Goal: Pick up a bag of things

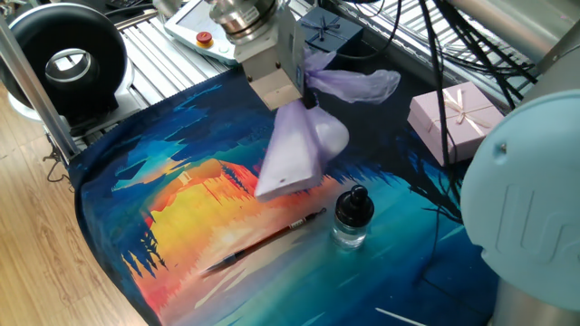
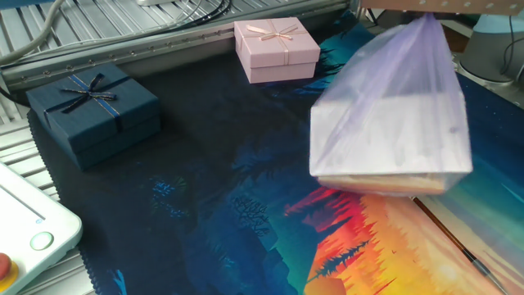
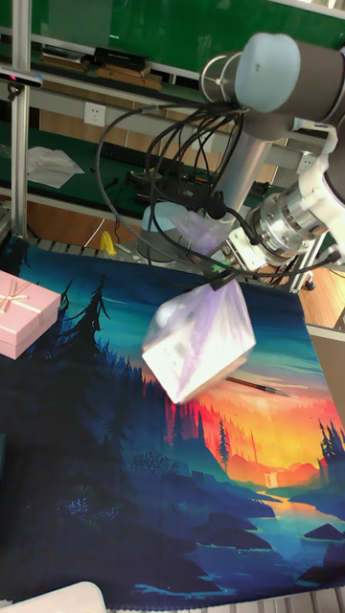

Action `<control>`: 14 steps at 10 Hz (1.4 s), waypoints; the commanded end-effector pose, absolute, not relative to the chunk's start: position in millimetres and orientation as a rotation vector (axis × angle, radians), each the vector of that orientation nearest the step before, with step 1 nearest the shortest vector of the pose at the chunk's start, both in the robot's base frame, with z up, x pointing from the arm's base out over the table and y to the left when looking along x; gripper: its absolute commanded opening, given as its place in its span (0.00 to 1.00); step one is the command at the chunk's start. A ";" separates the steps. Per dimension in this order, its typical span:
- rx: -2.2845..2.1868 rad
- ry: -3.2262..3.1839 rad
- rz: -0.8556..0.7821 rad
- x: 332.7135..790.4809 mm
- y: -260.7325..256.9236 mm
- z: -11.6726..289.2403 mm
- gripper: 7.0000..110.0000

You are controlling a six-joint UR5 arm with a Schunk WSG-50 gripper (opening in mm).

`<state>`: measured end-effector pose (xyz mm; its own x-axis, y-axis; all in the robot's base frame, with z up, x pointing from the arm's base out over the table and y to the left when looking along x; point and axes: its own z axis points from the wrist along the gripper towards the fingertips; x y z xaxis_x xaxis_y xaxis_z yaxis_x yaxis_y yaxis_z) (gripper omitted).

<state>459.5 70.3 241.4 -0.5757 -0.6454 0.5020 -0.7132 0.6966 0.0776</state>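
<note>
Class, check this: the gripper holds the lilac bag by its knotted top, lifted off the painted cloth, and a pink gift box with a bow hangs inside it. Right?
Not quite. The bag holds a whitish block; the other fixed view shows it. The pink gift box sits apart on the cloth. The gripper does hold the knot, bag lifted.

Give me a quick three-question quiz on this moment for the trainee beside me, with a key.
1. True or false: the bag of things rests flat on the printed cloth.
2. Where does the pincer grip the bag? A) the bottom corner B) the knotted top C) the block inside
3. Name the item lying on the cloth between the hanging bag and the ink bottle.

Key
1. False: it hangs tilted from the pincer, clear of the cloth in the tall fixed view.
2. B
3. The thin brush.
</note>
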 end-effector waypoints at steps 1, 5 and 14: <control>1.044 -2.465 0.095 464.2 84.2 243.0 0.00; 1.034 -2.483 0.073 466.1 88.0 242.6 0.00; 0.970 -2.615 0.004 481.3 107.0 236.8 0.00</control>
<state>473.2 92.9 239.8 -0.6576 -0.6471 0.3858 -0.6647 0.7394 0.1072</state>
